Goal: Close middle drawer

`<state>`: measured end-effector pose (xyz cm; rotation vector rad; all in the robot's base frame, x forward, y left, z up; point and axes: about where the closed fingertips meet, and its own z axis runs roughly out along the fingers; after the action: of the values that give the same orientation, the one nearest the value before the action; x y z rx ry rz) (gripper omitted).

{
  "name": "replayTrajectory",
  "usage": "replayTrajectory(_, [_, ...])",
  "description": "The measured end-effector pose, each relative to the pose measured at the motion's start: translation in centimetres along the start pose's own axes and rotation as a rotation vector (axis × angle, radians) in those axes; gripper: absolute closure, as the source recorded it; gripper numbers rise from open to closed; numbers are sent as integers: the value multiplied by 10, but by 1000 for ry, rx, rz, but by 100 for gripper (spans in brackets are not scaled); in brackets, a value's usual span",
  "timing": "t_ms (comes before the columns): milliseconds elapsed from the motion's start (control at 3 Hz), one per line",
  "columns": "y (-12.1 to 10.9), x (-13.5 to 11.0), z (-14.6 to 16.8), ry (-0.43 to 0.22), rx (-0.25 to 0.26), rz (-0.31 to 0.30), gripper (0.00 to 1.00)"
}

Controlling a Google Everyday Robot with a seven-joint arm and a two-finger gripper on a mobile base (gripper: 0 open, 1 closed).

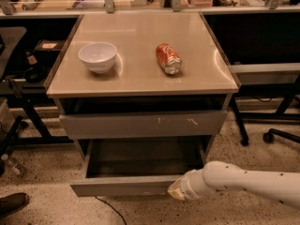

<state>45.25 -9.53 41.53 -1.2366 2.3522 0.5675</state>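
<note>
**Hand on the front of the open middle drawer**

Down low we go. The hand (176, 191) sits right against the flat grey front of the middle drawer (117, 186), at the right-hand part of that panel. The white arm (243, 182) runs off behind it to the right edge of the view. Only the pale, yellowish tip of the hand shows, end-on against the panel. Whether it is spread or pressed together, I cannot tell.

The middle drawer stands pulled well out of the cabinet. Its plain front stretches away to the left of the hand. Its grey tray lies open just above the hand and to its left.

Higher up from the hand comes the upper drawer front (140, 124), grey with white scratch marks. A dark gap separates it from the top above.

Higher again is the beige counter (136, 76), and two things rest on it. Up and to the left of the hand, a white bowl (97, 56) stands upright. Almost straight above the hand, an orange can (168, 58) lies on its side, silver end toward the camera. Bowl and can are well apart.

On the speckled floor, a dark cable (108, 209) curls below and to the left of the hand. Far to the left, at about the hand's height, a brown shoe (11, 203) pokes in. Up to the right sits a chair caster (268, 136).
</note>
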Motion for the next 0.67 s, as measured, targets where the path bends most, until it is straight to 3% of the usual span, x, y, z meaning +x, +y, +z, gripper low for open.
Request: replayTrajectory(667, [0, 0, 0, 0, 0, 0, 48])
